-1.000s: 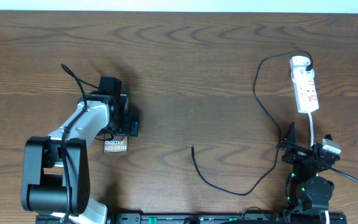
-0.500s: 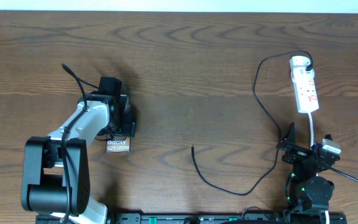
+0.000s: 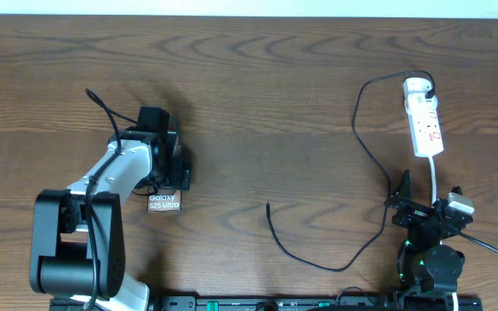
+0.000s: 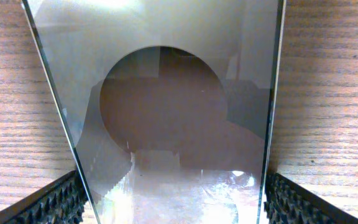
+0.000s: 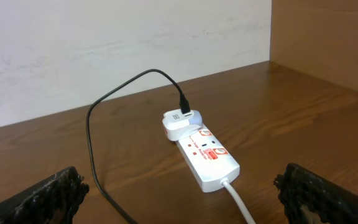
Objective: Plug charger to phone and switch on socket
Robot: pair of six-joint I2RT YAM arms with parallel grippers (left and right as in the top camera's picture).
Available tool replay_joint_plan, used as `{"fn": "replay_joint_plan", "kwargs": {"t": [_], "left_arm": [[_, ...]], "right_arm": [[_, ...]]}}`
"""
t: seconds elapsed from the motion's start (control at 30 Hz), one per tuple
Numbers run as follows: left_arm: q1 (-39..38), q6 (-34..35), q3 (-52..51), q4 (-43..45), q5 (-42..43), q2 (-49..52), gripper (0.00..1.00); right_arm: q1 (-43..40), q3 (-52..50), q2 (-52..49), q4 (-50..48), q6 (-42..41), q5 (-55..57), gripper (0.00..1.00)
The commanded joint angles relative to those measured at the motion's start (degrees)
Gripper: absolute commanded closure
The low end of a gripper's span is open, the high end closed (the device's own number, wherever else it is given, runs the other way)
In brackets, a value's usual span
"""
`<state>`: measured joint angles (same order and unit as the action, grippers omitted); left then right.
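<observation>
— While the left gripper (image 4: 174, 202) sits over the phone (image 3: 162, 202), how do its jaws stand?
— Wide, with one finger (image 4: 53, 200) at each long edge of the phone, whose glossy face fills the wrist view. The pads are just beside those edges, perhaps touching. Whether they press on it I cannot tell.
— Where does the phone lie?
— On the table (image 3: 266, 95), in its left half, closer to the near edge than the far one. From overhead only the end with the white "Galaxy S25 Ultra" text shows, pointing to the near edge. The gripper covers the rest.
— And the right gripper (image 5: 182, 196)?
— Well above the table by the near right corner, jaws spread wide, with nothing between them.
— The socket (image 3: 425, 121)?
— It's a white strip by the right edge, toward the far right corner, lying lengthwise from far to near. Its white lead (image 3: 437, 177) runs on toward the near edge.
— And the charger (image 3: 356, 121)?
— Its black cable leaves the round white plug (image 3: 417, 85) at the strip's far end and arcs left. It then drops toward the near edge and curls back to a free tip (image 3: 268, 206) near the middle of the table. Tip and phone are well apart.
— Are the switches (image 5: 205, 148) on?
— I cannot tell.
</observation>
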<state>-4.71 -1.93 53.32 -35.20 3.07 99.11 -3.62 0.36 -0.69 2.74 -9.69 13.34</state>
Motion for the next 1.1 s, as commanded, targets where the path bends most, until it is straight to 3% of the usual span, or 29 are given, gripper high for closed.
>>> {"fn": "replay_joint_plan", "kwargs": {"t": [0.0,0.33,0.47,1.07], "left_arm": [[0.02,0.72,-1.73,-0.31,-0.48,0.87,0.11],[0.02,1.79,-1.73,0.17,-0.52,0.87,0.12],[0.02,1.77,-1.73,0.17,-0.52,0.87,0.16],[0.02,1.79,-2.23,0.20,-0.50,0.87,0.15]], "right_arm": [[0.28,-0.04,0.31,0.26,-0.52,0.46,0.01],[0.28,-0.04,0.31,0.26,-0.52,0.46,0.01],[0.28,-0.04,0.31,0.26,-0.52,0.46,0.01],[0.28,-0.04,0.31,0.26,-0.52,0.46,0.01]]}}
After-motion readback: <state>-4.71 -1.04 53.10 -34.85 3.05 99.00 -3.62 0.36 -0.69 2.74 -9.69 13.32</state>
